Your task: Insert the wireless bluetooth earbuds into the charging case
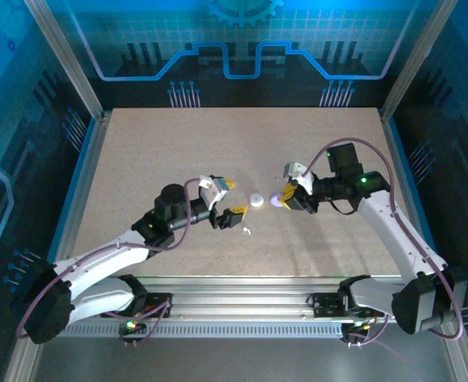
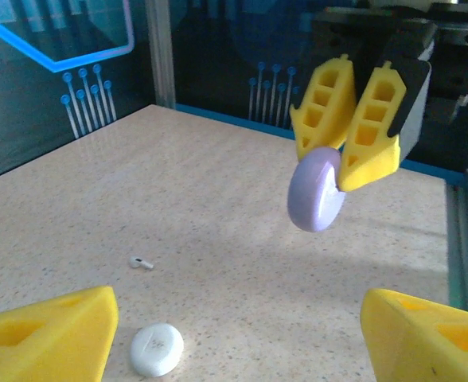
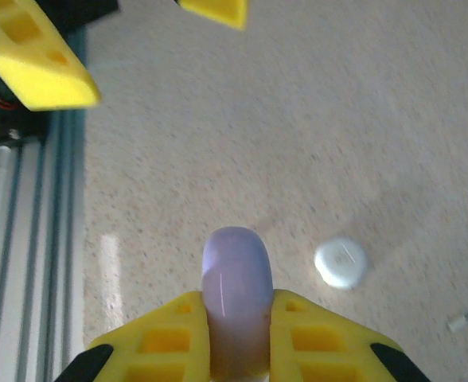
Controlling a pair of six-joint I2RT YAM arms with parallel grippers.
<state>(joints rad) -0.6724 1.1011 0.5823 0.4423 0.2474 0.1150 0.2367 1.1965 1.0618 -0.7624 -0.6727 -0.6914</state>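
Right gripper (image 3: 238, 306) clenches the smooth lavender pebble-shaped case (image 3: 235, 263); left gripper (image 1: 232, 200) spread, empty; tiny white plastic earbud (image 2: 141, 262) lies at seven o'clock of the round white case (image 2: 157, 348); likely light, slippery; pinch its stem.

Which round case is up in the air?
The lavender case, pinched in the right gripper above the table. The white case lies flat on the table.

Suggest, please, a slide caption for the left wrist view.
Right fingers hold a lavender case above the table, where a white case and one earbud lie; left fingers open.
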